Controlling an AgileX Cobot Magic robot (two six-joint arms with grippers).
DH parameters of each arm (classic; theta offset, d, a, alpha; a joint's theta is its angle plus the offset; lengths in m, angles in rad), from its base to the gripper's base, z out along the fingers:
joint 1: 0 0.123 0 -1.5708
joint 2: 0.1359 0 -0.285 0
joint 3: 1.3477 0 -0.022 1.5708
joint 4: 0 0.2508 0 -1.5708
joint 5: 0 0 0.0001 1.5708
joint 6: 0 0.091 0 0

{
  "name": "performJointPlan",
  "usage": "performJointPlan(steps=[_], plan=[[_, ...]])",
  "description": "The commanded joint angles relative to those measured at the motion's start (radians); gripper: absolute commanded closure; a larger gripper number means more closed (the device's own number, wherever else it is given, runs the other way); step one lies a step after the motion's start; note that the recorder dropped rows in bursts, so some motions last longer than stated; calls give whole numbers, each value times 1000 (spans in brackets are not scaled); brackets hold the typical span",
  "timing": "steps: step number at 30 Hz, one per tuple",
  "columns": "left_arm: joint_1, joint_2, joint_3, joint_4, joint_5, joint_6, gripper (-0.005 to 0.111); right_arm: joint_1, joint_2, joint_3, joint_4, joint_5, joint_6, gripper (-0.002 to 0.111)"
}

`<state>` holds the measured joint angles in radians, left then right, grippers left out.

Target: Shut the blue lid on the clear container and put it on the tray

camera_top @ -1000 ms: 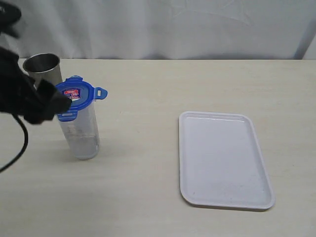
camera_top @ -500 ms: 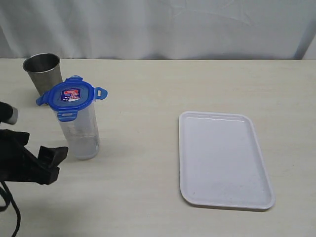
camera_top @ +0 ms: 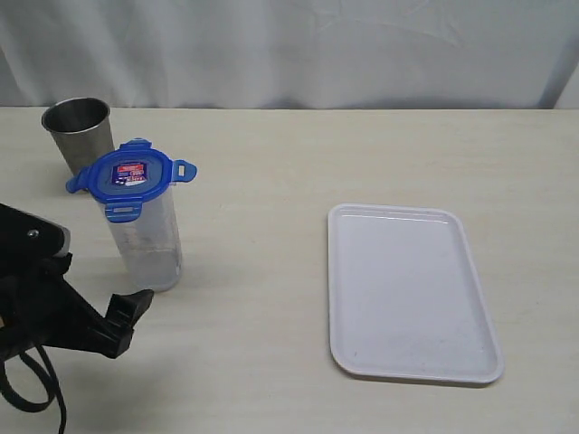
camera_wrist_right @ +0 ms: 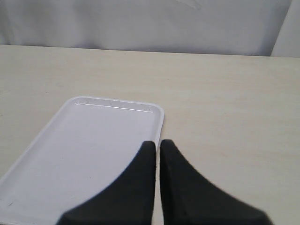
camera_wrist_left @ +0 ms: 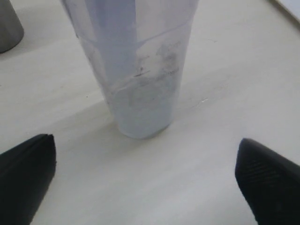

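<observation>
The blue lid [camera_top: 133, 174] sits on the mouth of the clear container [camera_top: 149, 240], which stands upright on the table at the left. Its snap flaps stick outward. My left gripper [camera_top: 118, 325] is low by the table, just in front and to the left of the container's base [camera_wrist_left: 140, 108]. It is open [camera_wrist_left: 145, 154], its two black fingers wide apart and holding nothing. The white tray [camera_top: 407, 289] lies flat to the right. My right gripper [camera_wrist_right: 157, 145] is shut with nothing in it, in front of the tray.
A steel cup [camera_top: 80, 131] stands close behind and to the left of the container, also seen in the left wrist view as the steel cup [camera_wrist_left: 7, 28]. A white curtain closes the back of the table.
My left gripper has dropped from the lid's height to low above the table in front of the container. The lid stays on the container. The tray has not moved.
</observation>
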<state>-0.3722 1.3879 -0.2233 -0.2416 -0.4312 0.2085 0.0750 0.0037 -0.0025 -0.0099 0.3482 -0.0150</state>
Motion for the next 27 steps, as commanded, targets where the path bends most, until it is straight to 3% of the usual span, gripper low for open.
performJointPlan(steps=[1,9,17,23,27], plan=[[-7,23,0,-4,-59,44,5,-3,-4,3,-2,-3,2,104],[-7,92,0,22,-128,25,2,-3,-4,3,-2,-3,2,104],[-7,284,0,30,-327,11,2,-3,-4,3,-2,-3,2,104],[-7,364,0,162,-457,-9,2,-3,-4,3,-2,-3,2,104],[-7,427,-37,133,-497,-14,2,-3,-4,3,-2,-3,2,104]])
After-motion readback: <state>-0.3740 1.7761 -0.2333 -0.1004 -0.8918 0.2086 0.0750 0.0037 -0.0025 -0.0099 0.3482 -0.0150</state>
